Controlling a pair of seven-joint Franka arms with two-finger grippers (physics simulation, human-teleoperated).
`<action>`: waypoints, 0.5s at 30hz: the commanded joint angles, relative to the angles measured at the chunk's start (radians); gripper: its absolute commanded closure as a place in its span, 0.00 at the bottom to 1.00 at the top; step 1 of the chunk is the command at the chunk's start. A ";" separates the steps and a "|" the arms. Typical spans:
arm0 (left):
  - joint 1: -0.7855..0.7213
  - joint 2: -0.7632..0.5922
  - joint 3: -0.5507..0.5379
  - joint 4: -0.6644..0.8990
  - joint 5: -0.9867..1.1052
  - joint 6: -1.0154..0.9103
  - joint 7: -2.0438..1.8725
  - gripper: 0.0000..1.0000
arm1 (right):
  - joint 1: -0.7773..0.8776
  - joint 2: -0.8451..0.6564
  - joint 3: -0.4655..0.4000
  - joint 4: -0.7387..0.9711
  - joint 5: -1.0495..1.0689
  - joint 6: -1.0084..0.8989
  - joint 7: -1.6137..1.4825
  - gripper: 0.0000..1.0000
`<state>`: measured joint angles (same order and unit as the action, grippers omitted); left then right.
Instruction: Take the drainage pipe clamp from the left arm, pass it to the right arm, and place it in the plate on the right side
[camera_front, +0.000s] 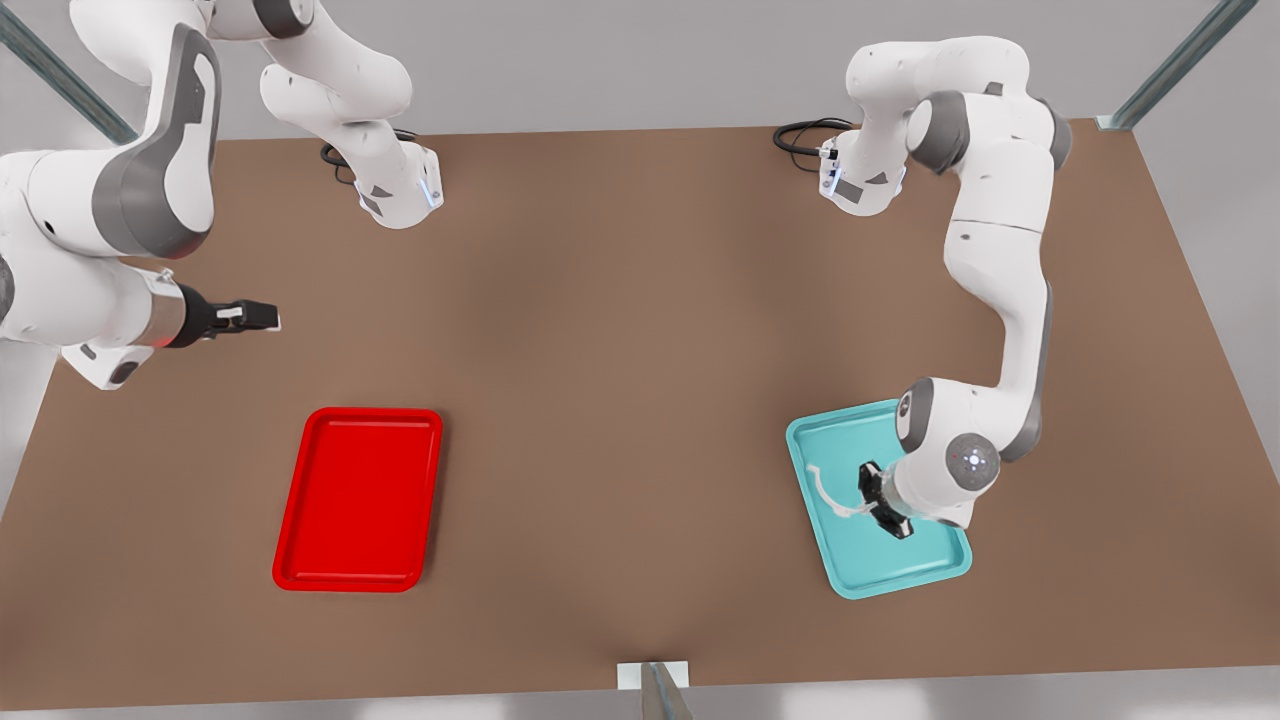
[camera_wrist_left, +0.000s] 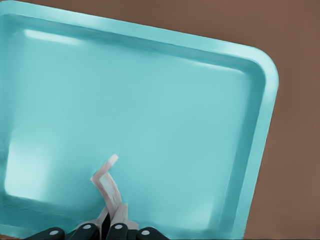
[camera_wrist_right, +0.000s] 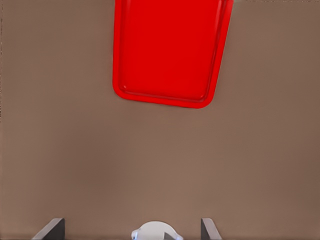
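**Q:** What have your hands got?

**A:** My left gripper (camera_front: 868, 503) is down in the teal tray (camera_front: 935, 570), on the front view's right. Its fingers (camera_wrist_left: 118, 231) look drawn in on one end of the clamp (camera_front: 828, 490). In the left wrist view the white strip (camera_wrist_left: 110, 192) rises from between the pads, with its far tab bent free above the tray floor. I cannot tell whether the clamp is lifted or touching the floor.

**Q:** And the other one?

**A:** My right gripper (camera_front: 262, 316) waits over bare table (camera_front: 620, 330), up-table of the red plate (camera_front: 357, 498) and well apart from the clamp. Its fingers are spread, with nothing between them.

**Q:** How will the clamp handle?

**A:** I judge it very light, thin and springy, so hard squeezing could flex it or make it pop out. The plastic looks smooth, so probably slippery. Held by one end, it may swing or twist in my pads.

**Q:** Where should the right take it?

**A:** On the free half of the arc, near the far tab, pads across the flat band. The tab should stop it sliding through.
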<state>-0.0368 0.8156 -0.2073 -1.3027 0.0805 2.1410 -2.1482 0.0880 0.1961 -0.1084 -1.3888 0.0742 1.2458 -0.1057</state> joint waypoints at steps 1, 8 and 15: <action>-0.002 0.000 -0.044 0.057 0.002 -0.182 -0.082 0.79 | 0.038 0.029 0.001 0.017 0.018 0.021 0.000 0.00; -0.267 0.048 -0.066 0.204 0.021 -0.201 -0.190 0.79 | 0.348 0.207 0.001 0.024 0.159 0.382 0.040 0.00; -0.410 0.088 -0.060 0.299 0.039 -0.161 -0.369 0.79 | 0.513 0.296 0.001 -0.004 0.259 0.703 0.258 0.00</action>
<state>-0.4420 0.9038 -0.2664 -1.0091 0.1145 1.9706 -2.2757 0.5905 0.4814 -0.1073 -1.3924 0.2917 1.7118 -0.0260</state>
